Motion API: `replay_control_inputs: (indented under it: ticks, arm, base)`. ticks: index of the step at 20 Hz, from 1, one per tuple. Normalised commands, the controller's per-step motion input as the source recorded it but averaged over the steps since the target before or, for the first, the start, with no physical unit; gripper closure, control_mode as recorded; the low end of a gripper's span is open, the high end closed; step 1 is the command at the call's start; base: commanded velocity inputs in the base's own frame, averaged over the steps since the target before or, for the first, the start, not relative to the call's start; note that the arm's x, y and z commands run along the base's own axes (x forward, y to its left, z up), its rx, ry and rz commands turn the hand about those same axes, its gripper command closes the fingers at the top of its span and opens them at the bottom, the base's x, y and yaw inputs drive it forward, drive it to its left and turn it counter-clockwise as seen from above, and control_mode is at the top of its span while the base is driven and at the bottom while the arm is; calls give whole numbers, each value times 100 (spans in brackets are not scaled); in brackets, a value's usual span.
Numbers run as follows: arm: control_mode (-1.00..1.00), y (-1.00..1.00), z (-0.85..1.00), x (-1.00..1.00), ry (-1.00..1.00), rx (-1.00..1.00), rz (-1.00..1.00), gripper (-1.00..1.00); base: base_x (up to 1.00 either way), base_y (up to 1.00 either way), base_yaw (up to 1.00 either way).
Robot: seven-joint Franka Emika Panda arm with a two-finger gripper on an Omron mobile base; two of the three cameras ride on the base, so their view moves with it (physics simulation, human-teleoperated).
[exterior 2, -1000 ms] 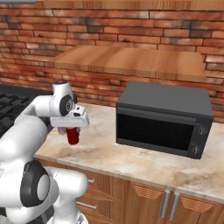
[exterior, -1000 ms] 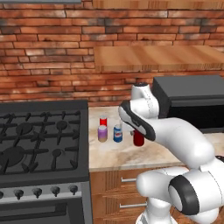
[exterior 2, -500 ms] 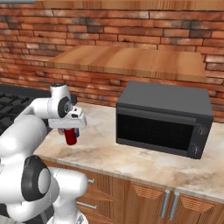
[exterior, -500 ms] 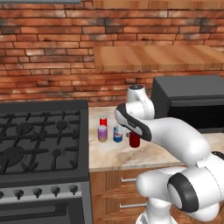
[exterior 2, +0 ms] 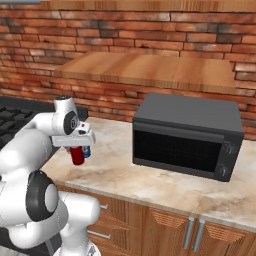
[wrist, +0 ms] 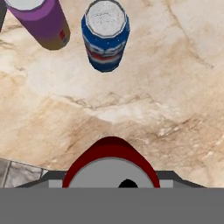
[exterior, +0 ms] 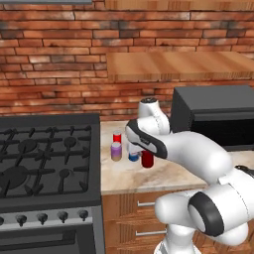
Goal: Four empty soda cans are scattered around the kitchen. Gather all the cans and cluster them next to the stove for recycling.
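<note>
A red soda can (exterior: 147,159) hangs from my gripper (exterior: 147,152), which is shut on its upper part; I cannot tell whether its base touches the counter. In the right base view the same red can (exterior 2: 77,156) sits under the gripper (exterior 2: 76,148). The hand view shows its silver top and red rim (wrist: 111,151) at the bottom. Just left of it stand a blue can (exterior: 132,154) (wrist: 105,35) and a purple can (exterior: 116,151) (wrist: 40,22), with another red can (exterior: 117,136) behind them. The black stove (exterior: 44,163) lies left of this group.
A dark grey microwave (exterior 2: 187,135) (exterior: 213,116) stands on the marble counter (exterior 2: 150,180) to the right of the cans. A wooden shelf (exterior 2: 150,70) juts from the brick wall above. Bare counter lies between the held can and the microwave.
The arm has carried the red can a little to the left, closer to the blue and purple cans. The other cans have stayed put.
</note>
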Motion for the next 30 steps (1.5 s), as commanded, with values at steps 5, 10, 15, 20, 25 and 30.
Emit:
replay_control_inputs:
  ticks: [5, 10, 15, 20, 25, 30]
  arm:
    - [-100, 18, -8, 13, 0, 3, 2, 100]
    - [-100, 19, -14, 17, 0, 5, 3, 100]
    - [-100, 22, -20, 15, -1, 3, 3, 100]
    - [-100, 31, -27, 16, -4, 0, 2, 100]
    - [-100, 22, -18, 22, -3, 0, 0, 100]
    - [-100, 15, -13, 23, -1, 0, 0, 100]
  base:
    - [0, 0, 0]
    - [0, 0, 0]
    - [0, 0, 0]
    - [0, 0, 0]
    - [0, 0, 0]
    - [0, 0, 0]
